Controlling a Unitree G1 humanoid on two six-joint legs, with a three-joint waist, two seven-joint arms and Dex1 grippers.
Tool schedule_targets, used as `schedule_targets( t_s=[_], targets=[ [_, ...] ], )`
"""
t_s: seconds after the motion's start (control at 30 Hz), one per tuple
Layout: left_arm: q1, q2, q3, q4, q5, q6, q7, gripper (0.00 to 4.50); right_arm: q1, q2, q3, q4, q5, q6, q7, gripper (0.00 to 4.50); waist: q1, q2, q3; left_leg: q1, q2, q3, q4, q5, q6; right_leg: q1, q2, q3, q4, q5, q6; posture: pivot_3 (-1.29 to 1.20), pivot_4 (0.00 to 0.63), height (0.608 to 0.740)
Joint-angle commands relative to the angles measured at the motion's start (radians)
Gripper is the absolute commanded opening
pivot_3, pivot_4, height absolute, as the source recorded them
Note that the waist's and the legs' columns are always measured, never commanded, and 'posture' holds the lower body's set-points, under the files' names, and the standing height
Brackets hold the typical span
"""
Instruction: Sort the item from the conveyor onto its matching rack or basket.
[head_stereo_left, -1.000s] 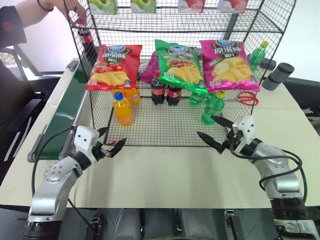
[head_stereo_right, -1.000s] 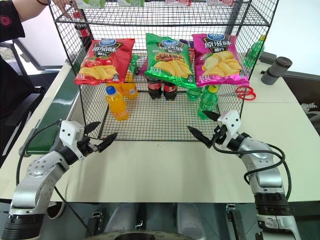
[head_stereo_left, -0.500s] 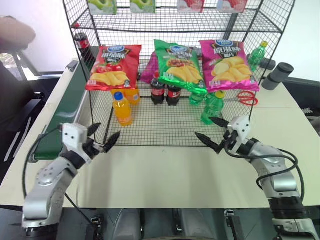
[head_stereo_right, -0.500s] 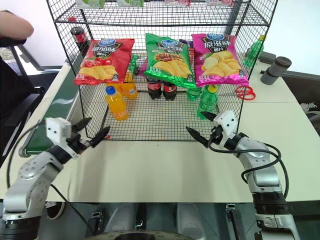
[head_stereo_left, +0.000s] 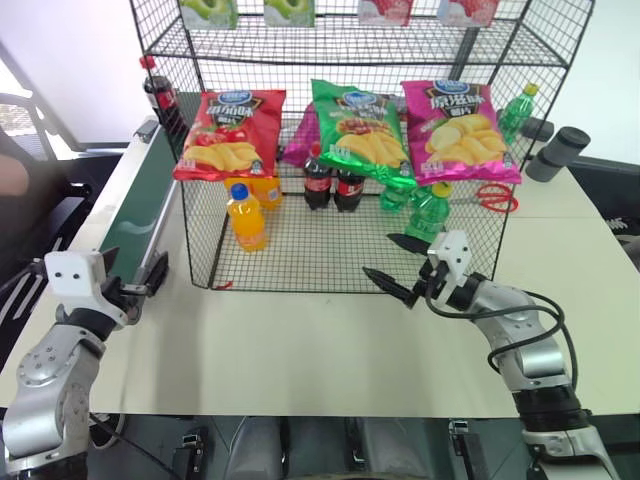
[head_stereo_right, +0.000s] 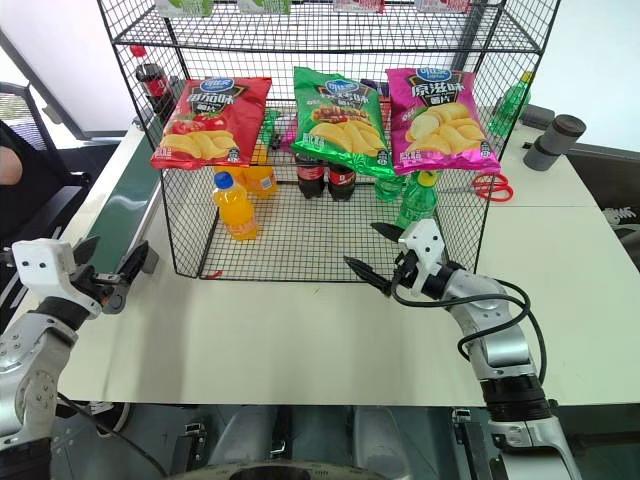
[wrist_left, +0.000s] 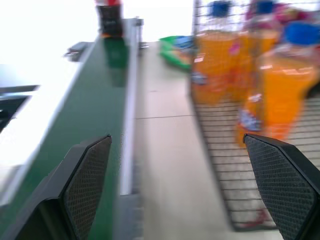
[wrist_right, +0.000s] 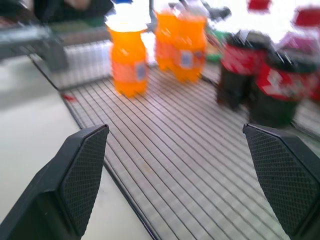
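The cola bottle (head_stereo_left: 157, 92) stands at the conveyor's (head_stereo_left: 130, 220) far end, left of the wire rack (head_stereo_left: 330, 262).

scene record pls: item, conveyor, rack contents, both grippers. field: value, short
item: cola bottle, upright at the far end of the conveyor, outside the rack
conveyor: green belt along the rack's left side
rack: black wire rack with basket base
basket contents: orange soda bottles, two cola bottles, green bottles
hanging: three chip bags across the front
left gripper: open, empty, at the belt's near end
right gripper: open, empty, at the basket's front edge
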Motion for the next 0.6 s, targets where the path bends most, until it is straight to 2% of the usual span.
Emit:
schedule_targets(
  t_s=[0.03, 0.3, 0.6],
  targets=[
    [-0.028, 0.004, 0.007, 0.021, 0.036, -0.042, 0.024, 4.5, -0.013, 0.012, 0.011, -0.056, 0.003, 0.003, -0.009, 4.47, 0.0, 0.0, 0.0, 0.0, 0.0, 0.0, 0.0, 0.0, 0.0, 0.0, 0.0, 0.0, 0.0, 0.0, 0.0, 0.0, 0.15, 0.734],
    [-0.067, -0.006, -0.016, 0.064, 0.052, -0.058, 0.03, 4.5, -0.009, 0.024, 0.031, -0.087, -0.053, 0.011, -0.092, 4.47, -0.001, 0.0, 0.0, 0.0, 0.0, 0.0, 0.0, 0.0, 0.0, 0.0, -0.001, 0.0, 0.0, 0.0, 0.0, 0.0, 0.15, 0.734],
    [-0.088, -0.01, -0.023, 0.09, 0.056, -0.069, 0.025, 4.5, -0.037, 0.021, 0.018, -0.092, 0.005, 0.085, -0.069, 4.47, -0.001, 0.0, 0.0, 0.0, 0.0, 0.0, 0.0, 0.0, 0.0, 0.0, -0.002, 0.0, 0.0, 0.0, 0.0, 0.0, 0.15, 0.734]
  ],
)
